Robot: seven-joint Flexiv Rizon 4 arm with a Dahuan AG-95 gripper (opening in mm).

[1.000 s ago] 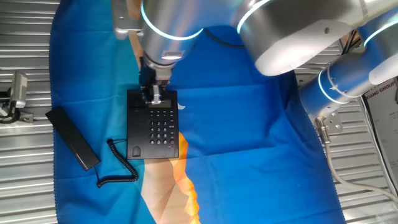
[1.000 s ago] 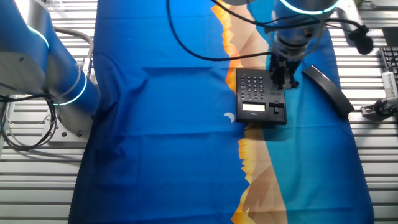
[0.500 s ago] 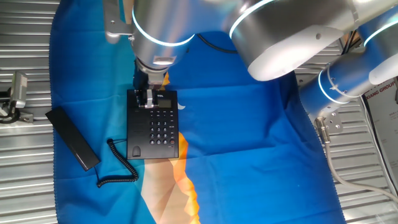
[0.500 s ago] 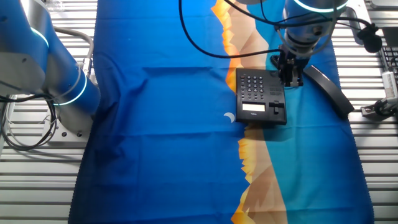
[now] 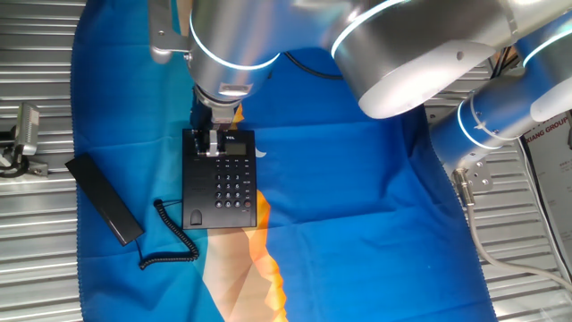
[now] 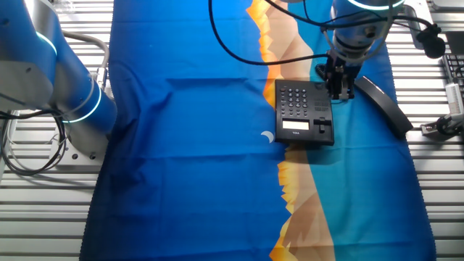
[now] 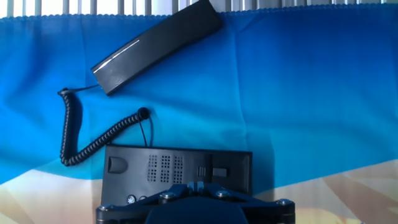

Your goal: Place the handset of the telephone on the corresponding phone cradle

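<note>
Handset [image 5: 105,199] lies off the telephone at the left of one fixed view, a slim black bar set diagonally on the blue cloth [image 5: 340,179], its far end close to the cloth's left edge by the ribbed metal table [image 5: 36,259]. Its coiled cord [image 5: 168,234] loops right from it toward the telephone [image 5: 219,179], which sits at centre-left with the keypad facing up. The phone cradle [image 5: 194,183], the plain strip along the phone's left side, is bare, and nothing lies between it and the handset except the cord. Directly above the phone's upper end hangs the gripper [image 5: 214,141], its fingers well above the display area and the arm's grey body hiding the cloth behind. In the other fixed view the handset [image 6: 382,104] appears at the right, beside the gripper [image 6: 341,85]. The hand view shows the gripper's fingers closed together at the bottom edge.
</note>
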